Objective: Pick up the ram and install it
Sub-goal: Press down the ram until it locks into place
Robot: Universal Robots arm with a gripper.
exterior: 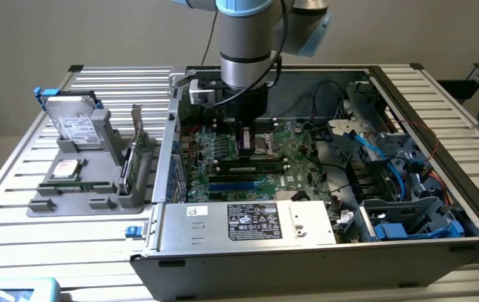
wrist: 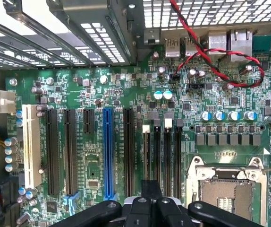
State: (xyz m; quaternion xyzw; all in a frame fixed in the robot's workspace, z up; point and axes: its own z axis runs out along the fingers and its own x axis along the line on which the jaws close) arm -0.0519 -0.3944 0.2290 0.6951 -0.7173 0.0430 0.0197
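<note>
Inside the open computer case (exterior: 466,207), the gripper (exterior: 241,141) hangs over the motherboard (wrist: 126,94), fingers clenched together and grasping nothing. One ram stick (exterior: 252,168) sits upright in a memory slot just beside it; the CPU socket (wrist: 227,189) lies nearby.

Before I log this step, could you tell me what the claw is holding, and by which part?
Nothing, as far as I can see: the claw is shut and empty above the motherboard.
</note>
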